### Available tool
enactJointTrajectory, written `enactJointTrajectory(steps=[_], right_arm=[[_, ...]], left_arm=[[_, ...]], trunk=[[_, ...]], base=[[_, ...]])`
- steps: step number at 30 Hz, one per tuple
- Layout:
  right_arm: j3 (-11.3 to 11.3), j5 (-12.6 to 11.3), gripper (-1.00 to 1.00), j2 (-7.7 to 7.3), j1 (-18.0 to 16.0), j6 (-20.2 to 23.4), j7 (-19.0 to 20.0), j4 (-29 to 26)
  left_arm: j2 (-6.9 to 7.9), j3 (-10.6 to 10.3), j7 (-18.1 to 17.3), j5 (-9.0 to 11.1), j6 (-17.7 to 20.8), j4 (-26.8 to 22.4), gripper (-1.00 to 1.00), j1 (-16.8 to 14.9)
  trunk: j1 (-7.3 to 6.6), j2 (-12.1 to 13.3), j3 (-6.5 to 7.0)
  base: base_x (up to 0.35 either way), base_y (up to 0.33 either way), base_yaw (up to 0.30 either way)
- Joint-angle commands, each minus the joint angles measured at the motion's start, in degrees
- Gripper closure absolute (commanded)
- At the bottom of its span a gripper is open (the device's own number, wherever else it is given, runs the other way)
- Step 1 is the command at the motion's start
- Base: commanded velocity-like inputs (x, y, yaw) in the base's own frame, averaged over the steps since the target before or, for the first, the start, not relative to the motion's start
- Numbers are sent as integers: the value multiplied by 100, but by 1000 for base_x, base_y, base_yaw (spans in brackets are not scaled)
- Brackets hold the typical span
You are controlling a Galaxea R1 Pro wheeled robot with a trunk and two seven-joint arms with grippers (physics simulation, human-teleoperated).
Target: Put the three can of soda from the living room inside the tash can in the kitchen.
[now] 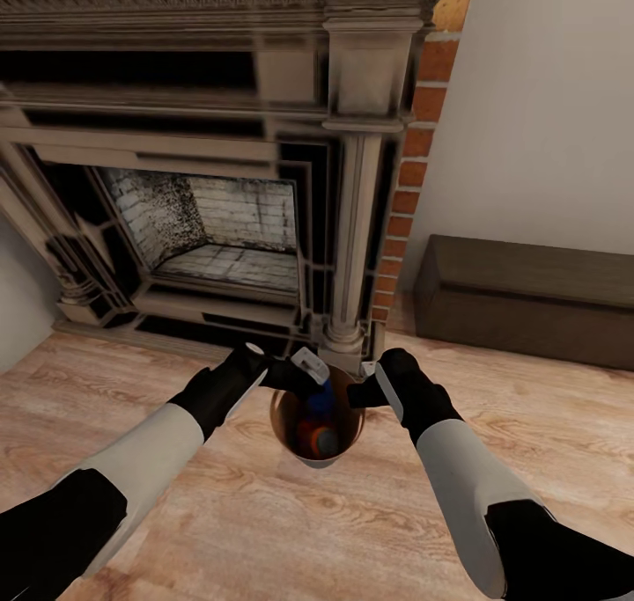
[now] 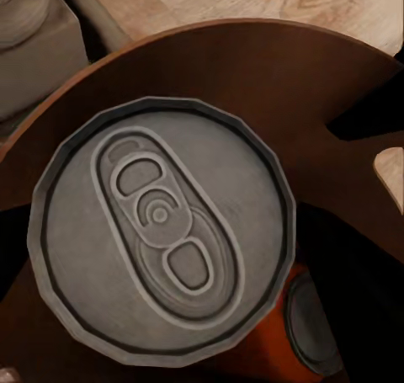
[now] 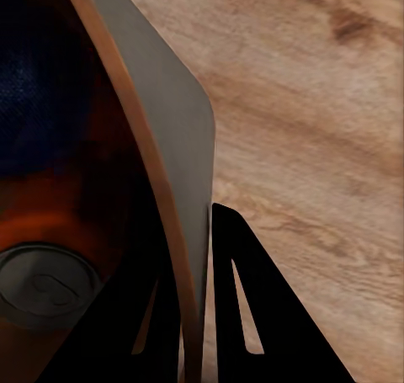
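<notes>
The tash can (image 1: 281, 418), pale outside and coppery brown inside, hangs just above the wood floor in front of the fireplace. My right gripper (image 1: 363, 395) is shut on its rim; the right wrist view shows the wall (image 3: 160, 105) between the two fingers (image 3: 261, 316). My left gripper (image 1: 308, 375) is over the opening, shut on a blue can of soda (image 1: 321, 397). That can's silvery top (image 2: 160, 231) sits close in the left wrist view. Another can (image 1: 321, 439) (image 2: 313, 324) (image 3: 42, 286) lies at the bottom of the bucket.
A grey-framed fireplace (image 1: 220, 223) with a red-brick edge (image 1: 414, 161) stands directly ahead. A long dark low cabinet (image 1: 528, 302) runs along the pale wall on the right. Light wood plank floor (image 1: 264, 531) stretches beneath and behind my arms.
</notes>
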Motion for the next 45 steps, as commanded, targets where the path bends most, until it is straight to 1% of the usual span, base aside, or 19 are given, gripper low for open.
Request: enactJointTrajectory(steps=[1, 3, 5, 10, 17, 18, 27, 31, 32, 34, 35, 37, 38, 39, 40, 41, 42, 43, 45], right_arm=[[-7, -151, 100, 1, -2, 4, 44, -1], [-7, -151, 100, 1, -3, 4, 44, -1], [-7, -151, 100, 1, -5, 4, 44, -1], [-7, -151, 100, 1, -9, 4, 47, -1], [-7, -151, 100, 1, -10, 4, 52, -1], [-7, -151, 100, 1, -10, 4, 52, -1], [-7, -151, 100, 1, -10, 4, 53, 0], [-7, -151, 100, 1, -10, 4, 53, 8], [-7, -151, 100, 1, -9, 4, 56, 11], [-9, -151, 100, 1, -8, 4, 59, 15], [-9, -151, 100, 1, -7, 4, 60, 15], [-10, -151, 100, 1, -4, 4, 61, 21], [-12, -151, 100, 1, -3, 4, 61, 23], [-14, -151, 100, 1, -2, 4, 61, 24], [-14, -151, 100, 1, -2, 4, 61, 24], [-15, -151, 100, 1, -2, 4, 61, 34], [-15, -151, 100, 1, -2, 4, 61, 45], [-16, -151, 100, 1, -2, 4, 61, 68], [-16, -151, 100, -7, -2, 4, 61, 108]], left_arm=[[2, -4, 38, -1, -3, 1, 100, 1], [2, -13, 119, -13, -19, 35, 100, 4], [-5, -38, 168, -16, -140, 257, 100, 6], [-79, -208, 201, -2, -314, 730, 100, 0], [-122, -276, 206, 2, -341, 816, 100, -2], [-124, -278, 206, 2, -343, 818, -100, -2], [-121, -278, 204, 8, -346, 820, -100, -2], [-82, -256, 158, 28, -339, 741, -100, -2], [-71, -250, 134, 31, -334, 646, -100, -3], [-39, -232, -28, 40, -286, 89, -100, 6], [2, -224, -103, 43, -271, -104, -100, 15], [331, -158, -433, 81, -136, -935, -100, 45], [517, -48, -571, 97, 3, -1355, -100, 54], [701, 149, -706, 114, 122, -1740, -100, 62], [793, 272, -790, 126, 168, -1911, -100, 67], [977, 540, -1009, 153, 234, -2207, -100, 92], [1064, 673, -1140, 163, 258, -2333, -100, 113], [1213, 928, -1435, 176, 291, -2546, -100, 162], [1420, 1410, -1930, 187, 329, -2845, -100, 282]], trunk=[[0, 0, 1], [0, 0, 1], [0, 0, 1], [0, 0, 1], [0, 0, 1], [0, 0, 1], [0, 0, 1], [0, 0, 1], [0, 0, 1], [0, 0, 1], [0, 0, 1], [0, 0, 1], [0, 0, 1], [0, 0, 1], [0, 0, 1], [0, 0, 1], [0, 0, 1], [0, 0, 1], [0, 0, 1]], base=[[0, 0, 0], [0, 0, 0], [0, 0, 0], [0, 0, 0], [0, 0, 0], [0, 0, 0], [0, 0, 0], [0, 0, 0], [0, 0, 0], [0, 0, 0], [0, 0, 0], [0, 0, 0], [0, 0, 0], [0, 0, 0], [0, 0, 0], [0, 0, 0], [0, 0, 0], [0, 0, 0], [0, 0, 0]])
